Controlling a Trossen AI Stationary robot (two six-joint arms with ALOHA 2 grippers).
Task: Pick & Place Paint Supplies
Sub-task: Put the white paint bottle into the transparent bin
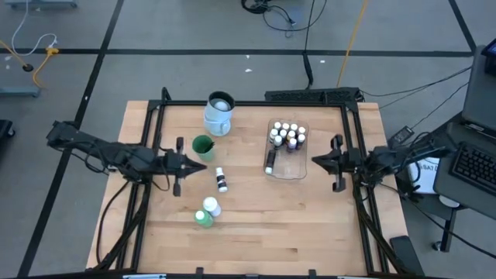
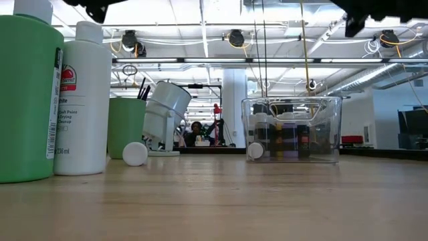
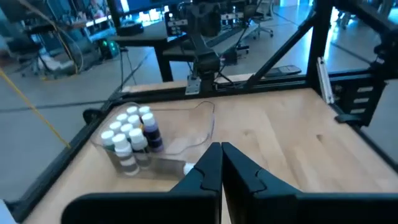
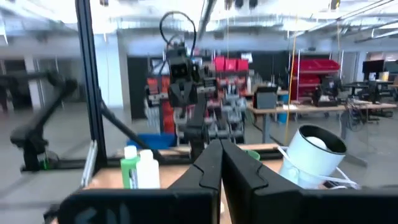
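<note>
Several tiny white-capped bottles point(image 1: 285, 136) stand in the clear tub point(image 1: 288, 167) right of the table's middle, and one more lies in it point(image 2: 255, 150). Another tiny bottle point(image 1: 222, 180) lies on its side on the table. A larger green bottle point(image 1: 203, 219) and a white one point(image 1: 211, 206) stand upright near the front. Dark brush handles point(image 2: 142, 90) stick up from a green cup point(image 1: 202, 146). My left gripper point(image 1: 200, 163) hovers shut beside the cup. To the right of the tub, my right gripper point(image 1: 316, 160) hovers shut too. Neither holds anything.
A white-and-pale-blue mug point(image 1: 219, 114) stands tilted at the table's far side, behind the green cup. A black frame point(image 1: 256, 102) runs along the table's far, left and right edges. Bare wood lies at the near right of the table.
</note>
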